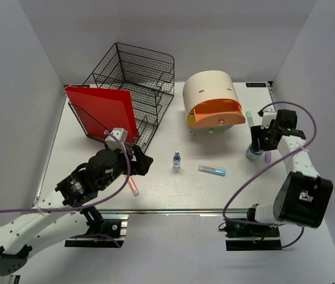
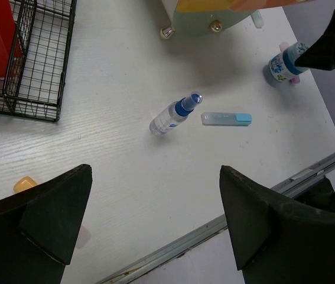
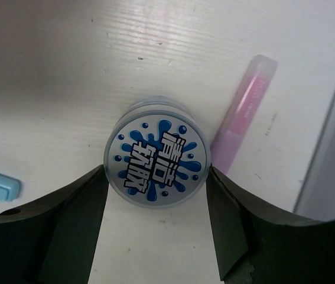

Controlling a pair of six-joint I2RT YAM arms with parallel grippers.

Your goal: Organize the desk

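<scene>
The right gripper (image 1: pixel 257 144) stands over the round grey jar with a blue splash-print lid (image 3: pixel 155 152) at the right edge of the top view. In the right wrist view its 2 fingers (image 3: pixel 67 225) bracket the jar and seem to press both sides, so I read them as clamped on it. The jar is being lifted off the large flat matte white tabletop (image 1: pixel 173 192), the desk to be tidied. This tabletop fills the middle of the top view, with its silver rail along the lower edge.

The step in hand looks like lifting this jar towards storage. To do it well, raise it straight up first. The pink translucent tube (image 3: pixel 241 112) lies just beside the jar, at its upper right in the wrist view, and a sideways drag could roll it away. Keep the jar level; only the lid shows, so how low the fingers sit on its wall cannot be told.

The left gripper (image 2: pixel 154 170) hovers at lower left of the top view, its fingers wide apart and empty. Ahead of it are a small clear spray bottle with a blue cap (image 2: pixel 173 115) and a flat light blue stick (image 2: pixel 226 119), near each other. The round beige drawer unit with an orange drawer (image 1: pixel 211 97) sits at top centre, a likely home for the jar. The black wire mesh tray (image 1: pixel 137 77), at upper left, holds a red folder (image 1: pixel 102 112). The bottle and stick would obstruct any low sweep leftward.
</scene>
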